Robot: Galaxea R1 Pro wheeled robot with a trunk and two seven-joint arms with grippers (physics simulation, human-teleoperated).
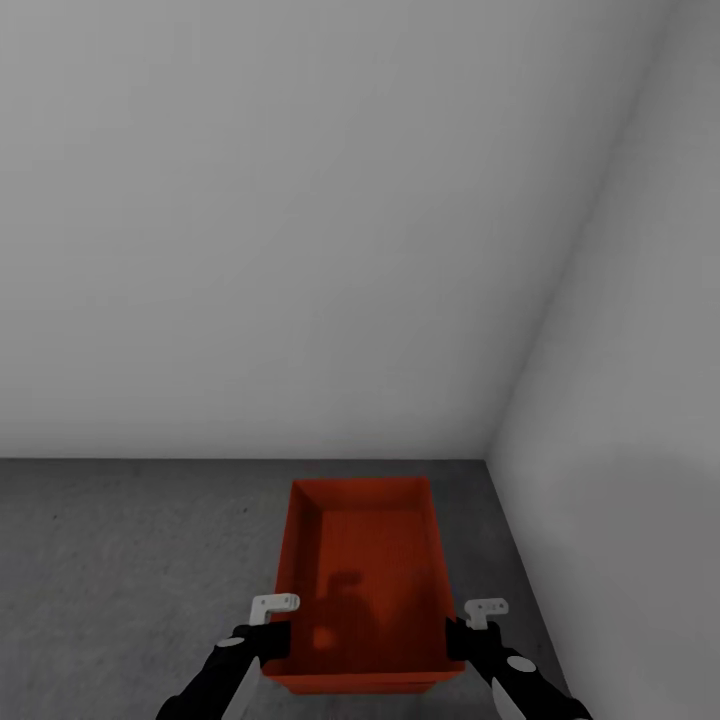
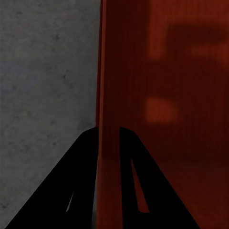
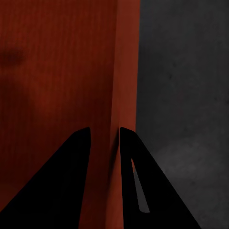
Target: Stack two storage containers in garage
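Note:
One orange-red open-top storage container point(image 1: 365, 560) is in the garage corner over the dark grey concrete floor point(image 1: 120, 560), empty inside. My left gripper point(image 1: 272, 640) is shut on its left wall, one finger inside and one outside. My right gripper point(image 1: 462, 635) grips the right wall the same way. In the left wrist view the gripper point(image 2: 109, 130) straddles the thin red wall point(image 2: 107, 71). In the right wrist view the gripper point(image 3: 104, 129) pinches the container's wall point(image 3: 126, 71). I cannot tell whether the container rests on the floor or hangs just above it. The second container is out of view.
A plain white wall point(image 1: 250, 220) stands just beyond the container, and a second white wall point(image 1: 640, 450) runs close along its right side, forming a corner. Bare concrete point(image 2: 43, 71) stretches away to the left.

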